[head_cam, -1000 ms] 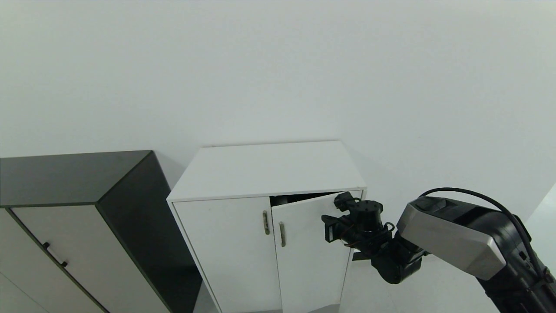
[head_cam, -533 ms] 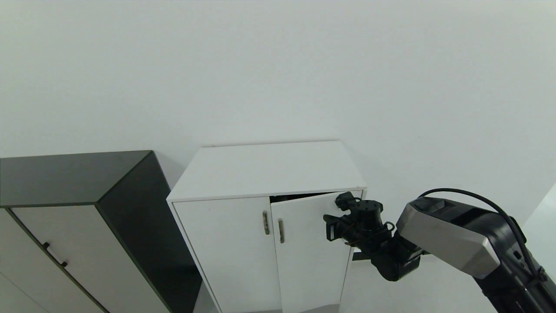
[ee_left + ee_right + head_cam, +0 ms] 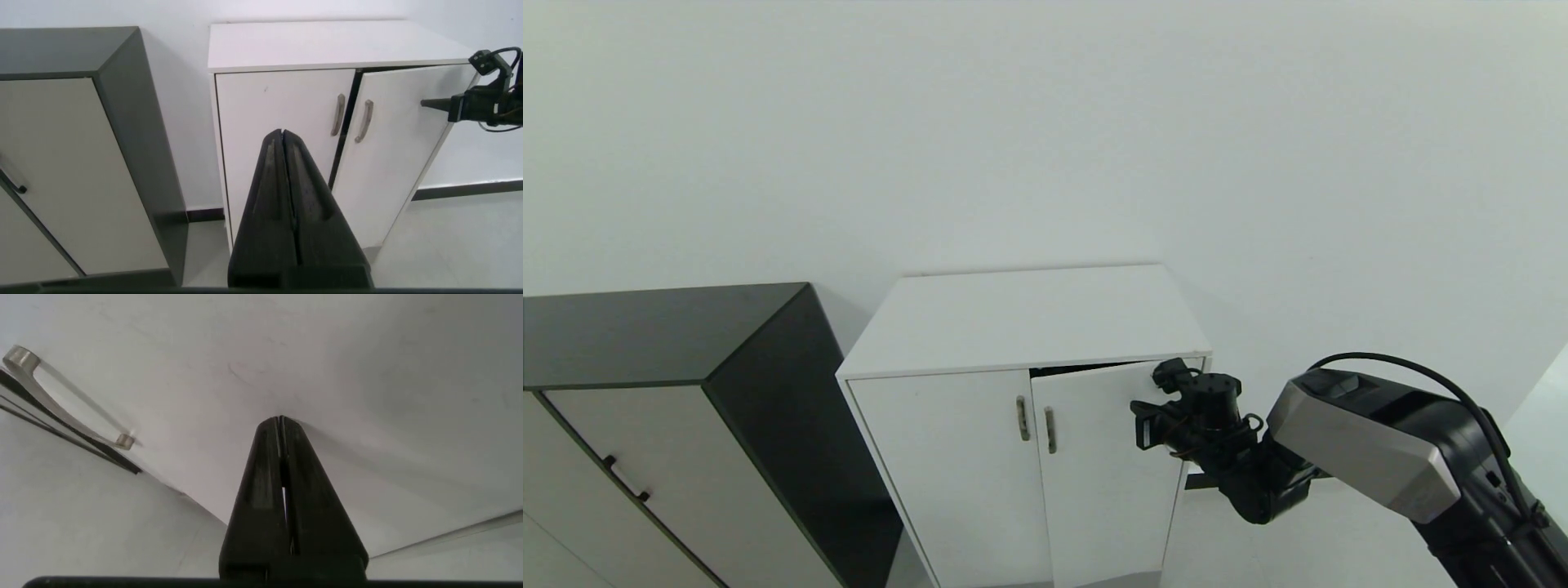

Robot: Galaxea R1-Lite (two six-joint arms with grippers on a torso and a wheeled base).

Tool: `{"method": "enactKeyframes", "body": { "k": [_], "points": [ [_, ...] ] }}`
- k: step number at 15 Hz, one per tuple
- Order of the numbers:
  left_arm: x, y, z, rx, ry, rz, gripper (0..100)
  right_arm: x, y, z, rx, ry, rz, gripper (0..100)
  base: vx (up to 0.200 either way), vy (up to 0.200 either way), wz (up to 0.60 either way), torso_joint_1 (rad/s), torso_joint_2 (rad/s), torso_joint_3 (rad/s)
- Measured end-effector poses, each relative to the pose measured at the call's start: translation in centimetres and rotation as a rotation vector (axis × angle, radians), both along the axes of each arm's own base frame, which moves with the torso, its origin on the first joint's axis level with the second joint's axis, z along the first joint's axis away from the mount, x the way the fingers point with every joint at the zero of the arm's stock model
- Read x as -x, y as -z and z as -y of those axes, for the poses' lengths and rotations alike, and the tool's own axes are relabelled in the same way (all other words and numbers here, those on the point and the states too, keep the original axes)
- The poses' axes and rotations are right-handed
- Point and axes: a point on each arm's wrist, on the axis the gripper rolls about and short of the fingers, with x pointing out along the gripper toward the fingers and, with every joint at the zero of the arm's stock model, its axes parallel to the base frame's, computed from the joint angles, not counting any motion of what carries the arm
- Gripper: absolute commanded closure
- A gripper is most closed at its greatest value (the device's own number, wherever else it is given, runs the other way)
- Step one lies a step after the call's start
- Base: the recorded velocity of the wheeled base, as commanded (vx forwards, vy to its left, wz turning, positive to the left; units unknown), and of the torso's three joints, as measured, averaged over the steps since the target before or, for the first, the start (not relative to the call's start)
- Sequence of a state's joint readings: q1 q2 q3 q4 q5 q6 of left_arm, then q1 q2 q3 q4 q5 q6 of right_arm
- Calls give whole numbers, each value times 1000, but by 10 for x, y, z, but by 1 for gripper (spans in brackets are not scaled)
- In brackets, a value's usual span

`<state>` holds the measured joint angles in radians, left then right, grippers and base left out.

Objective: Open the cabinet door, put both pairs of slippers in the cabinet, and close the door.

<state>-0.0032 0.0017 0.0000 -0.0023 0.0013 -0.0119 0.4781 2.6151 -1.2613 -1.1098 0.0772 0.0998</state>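
Smooth white flat-panel cabinet [image 3: 1021, 318] beside dark grey cabinet [image 3: 662, 331]; right door [image 3: 1103, 482], slim metal bar handle [image 3: 1050, 430], slightly ajar. Black right gripper [image 3: 1141, 426] pinched closed, tip against door face. Black left gripper [image 3: 283, 135] closed, empty, well apart.

We see a plain white wall [image 3: 1045, 122] across the far side, evenly lit. At the left stands a tall unit [image 3: 662, 335] with a black top and side, pale fronts and a small black handle [image 3: 625, 482]. A dark skirting strip [image 3: 466, 190] runs along the wall's foot above a pale grey floor [image 3: 458, 245].
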Motion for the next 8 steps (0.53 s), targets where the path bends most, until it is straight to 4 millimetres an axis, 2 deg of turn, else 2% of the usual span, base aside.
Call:
{"method": "enactKeyframes", "body": {
  "k": [8],
  "points": [
    [0, 0, 0, 0, 0, 0, 100, -6, 1, 3, 4, 16, -8, 100, 0, 0, 0, 0, 0, 0]
  ]
}}
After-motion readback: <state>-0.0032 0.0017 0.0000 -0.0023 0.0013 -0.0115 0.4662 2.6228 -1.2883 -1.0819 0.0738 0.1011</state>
